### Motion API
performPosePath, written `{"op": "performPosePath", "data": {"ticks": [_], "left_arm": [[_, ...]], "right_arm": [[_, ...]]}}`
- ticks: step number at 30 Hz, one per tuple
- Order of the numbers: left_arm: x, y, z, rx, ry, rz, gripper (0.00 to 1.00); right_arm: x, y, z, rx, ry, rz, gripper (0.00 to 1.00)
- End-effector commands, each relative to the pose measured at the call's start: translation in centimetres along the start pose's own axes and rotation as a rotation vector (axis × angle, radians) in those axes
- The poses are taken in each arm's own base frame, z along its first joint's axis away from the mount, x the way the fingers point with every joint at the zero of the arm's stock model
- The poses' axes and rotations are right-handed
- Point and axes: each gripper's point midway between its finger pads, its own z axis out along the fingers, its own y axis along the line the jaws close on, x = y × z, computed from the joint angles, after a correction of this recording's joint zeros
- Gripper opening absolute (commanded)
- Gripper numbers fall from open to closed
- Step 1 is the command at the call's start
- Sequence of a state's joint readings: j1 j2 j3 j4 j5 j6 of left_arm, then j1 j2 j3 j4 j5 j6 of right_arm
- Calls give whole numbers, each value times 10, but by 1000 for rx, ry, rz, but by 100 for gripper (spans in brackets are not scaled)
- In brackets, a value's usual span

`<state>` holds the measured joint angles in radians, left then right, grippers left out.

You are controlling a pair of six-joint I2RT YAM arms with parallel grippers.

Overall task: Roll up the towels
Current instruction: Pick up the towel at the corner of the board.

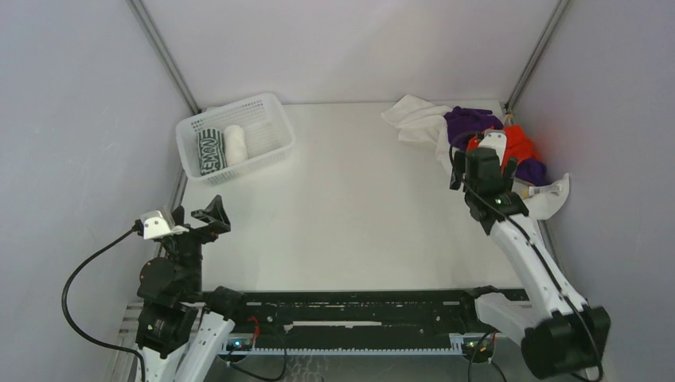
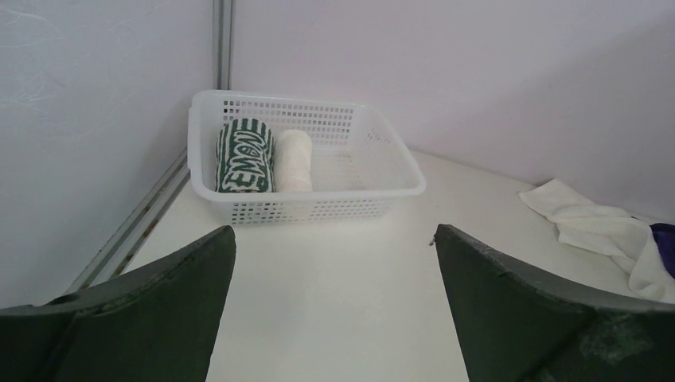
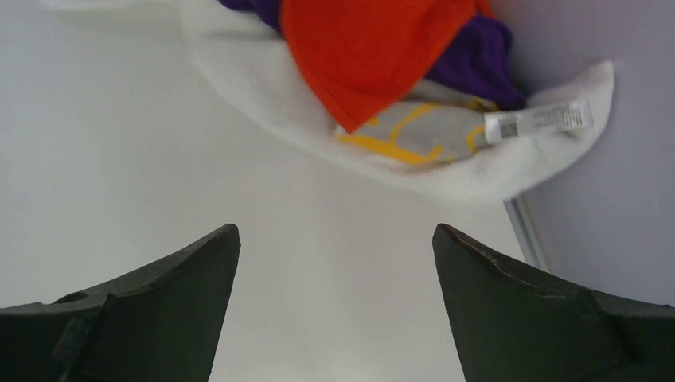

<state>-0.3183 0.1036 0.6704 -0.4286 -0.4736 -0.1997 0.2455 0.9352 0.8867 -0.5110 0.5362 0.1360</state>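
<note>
1. The unrolled towels (image 1: 434,127) lie in a heap on the surface (image 1: 358,223), well apart from the basket (image 1: 280,126), off to its right. An orange-red towel (image 3: 366,48) sits on top, over a purple towel (image 3: 477,60), a yellow-and-grey towel (image 3: 422,131) and white cloth.
2. Two towels are already done: a green-and-white roll (image 1: 210,151) and a white roll (image 1: 236,145) lie touching, side by side, inside the basket.
3. The right pincer (image 3: 334,263) hangs spread wide and holds nothing, far from the basket and just short of the heap (its wrist view shows bare surface between the fingers).
4. The left pincer (image 2: 334,263) is likewise spread and holding nothing, on the near side of the basket and facing it.
5. The step in hand looks like fetching the next towel.
6. The next move calls for the right pincer to reach on, pinch one cloth alone (the orange-red seems easiest), and drag it toward the basket onto open surface to flatten it.
</note>
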Motion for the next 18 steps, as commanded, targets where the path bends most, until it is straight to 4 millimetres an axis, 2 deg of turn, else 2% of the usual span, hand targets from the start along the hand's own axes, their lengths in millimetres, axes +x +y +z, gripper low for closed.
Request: {"op": "performPosePath", "data": {"ticks": [1, 8, 12, 18], "left_arm": [[-3, 2, 1, -10, -21, -7, 100], [0, -1, 2, 5, -10, 7, 100], [2, -1, 4, -2, -3, 19, 100], [8, -4, 8, 6, 20, 39, 100]], "right_arm": [[1, -22, 45, 115, 43, 4, 90], [15, -31, 114, 166, 132, -79, 88], [30, -31, 152, 174, 208, -130, 84], [41, -26, 193, 206, 272, -277, 78]]}}
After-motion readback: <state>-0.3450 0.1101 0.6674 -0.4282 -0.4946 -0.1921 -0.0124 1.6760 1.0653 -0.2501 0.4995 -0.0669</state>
